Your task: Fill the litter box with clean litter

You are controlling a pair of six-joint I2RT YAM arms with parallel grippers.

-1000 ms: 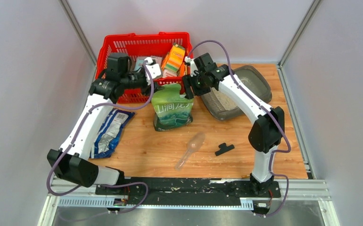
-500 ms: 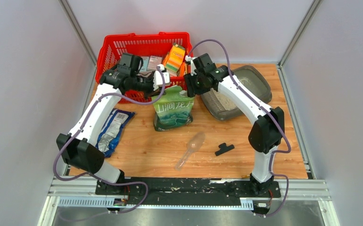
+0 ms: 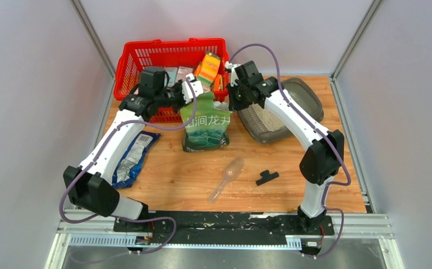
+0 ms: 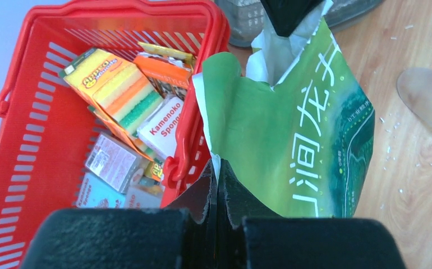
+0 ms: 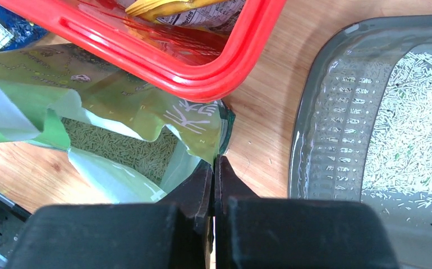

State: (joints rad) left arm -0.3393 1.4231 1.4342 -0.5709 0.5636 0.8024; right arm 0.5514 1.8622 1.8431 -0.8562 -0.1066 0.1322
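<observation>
My left gripper (image 4: 218, 190) pinches shut on one torn lip of the green-and-white foil pouch (image 4: 292, 129), and my right gripper (image 5: 214, 174) on the opposite lip, likely to hold its mouth open for pouring. Pale granular clean litter (image 5: 421, 129) thinly covers the dark grey plastic litter box (image 5: 320, 129) just beside it. The pouch bears white Chinese characters, and a packet (image 4: 166, 126) in the red mesh basket (image 4: 28, 168) reads "Kamenoko Sponge".

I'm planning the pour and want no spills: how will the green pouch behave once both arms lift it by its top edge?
The green pouch is thin, crinkled film, so it will likely sag and fold when lifted. Litter pellets show inside it, so it probably hangs bottom-heavy. Its open mouth may spill if tilted.
</observation>
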